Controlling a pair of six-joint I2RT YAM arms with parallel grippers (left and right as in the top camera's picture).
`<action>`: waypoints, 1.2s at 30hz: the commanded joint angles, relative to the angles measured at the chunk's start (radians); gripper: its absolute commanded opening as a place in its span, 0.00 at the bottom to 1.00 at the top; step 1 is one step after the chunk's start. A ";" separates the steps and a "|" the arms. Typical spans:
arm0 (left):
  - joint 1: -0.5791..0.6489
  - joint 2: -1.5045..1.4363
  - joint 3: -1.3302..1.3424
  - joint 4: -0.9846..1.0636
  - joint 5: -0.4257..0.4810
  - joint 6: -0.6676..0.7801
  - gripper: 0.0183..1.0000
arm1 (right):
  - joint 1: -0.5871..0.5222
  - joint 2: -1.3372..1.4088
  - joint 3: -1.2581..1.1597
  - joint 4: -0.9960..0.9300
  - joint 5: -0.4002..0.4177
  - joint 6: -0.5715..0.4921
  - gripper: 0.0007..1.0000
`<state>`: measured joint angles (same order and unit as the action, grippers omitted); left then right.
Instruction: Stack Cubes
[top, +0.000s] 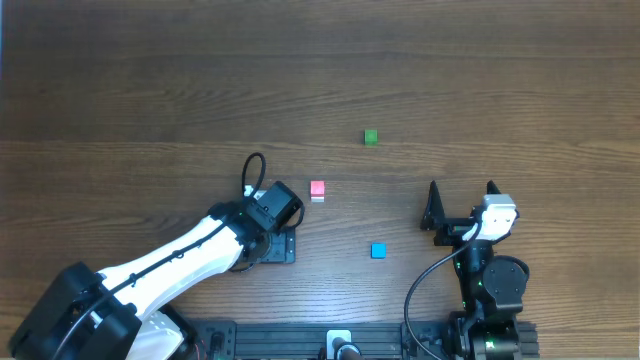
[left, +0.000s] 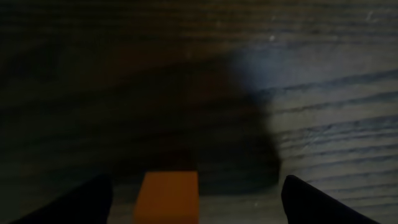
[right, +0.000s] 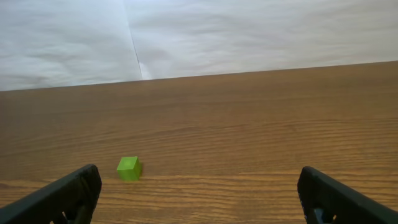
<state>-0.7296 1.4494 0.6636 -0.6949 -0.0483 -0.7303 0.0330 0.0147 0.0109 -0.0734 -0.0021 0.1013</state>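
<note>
While the right gripper (top: 461, 190) sits open, the left gripper (left: 199, 202), open near the pink cube (top: 317, 187), straddles an orange cube (left: 166, 198).

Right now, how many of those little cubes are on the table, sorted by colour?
Green cube: 1
Pink cube: 1
White cube, under the pink one: 1
Blue cube: 1
Orange cube, inside the open left gripper: 1
Total: 5

orange cube (left: 166, 196) blurred, cut by edge
</note>
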 joint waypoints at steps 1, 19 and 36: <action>0.005 0.003 -0.011 -0.019 0.015 -0.011 0.85 | -0.005 -0.006 -0.005 -0.002 -0.008 -0.002 0.99; 0.008 -0.030 -0.012 -0.039 0.014 -0.018 0.46 | -0.005 -0.006 -0.005 -0.002 -0.008 -0.002 0.99; 0.028 -0.030 -0.039 -0.023 0.014 -0.067 0.31 | -0.005 -0.006 -0.005 -0.002 -0.008 -0.002 0.99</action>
<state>-0.7071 1.4334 0.6327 -0.7185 -0.0334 -0.7834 0.0330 0.0147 0.0109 -0.0734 -0.0021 0.1013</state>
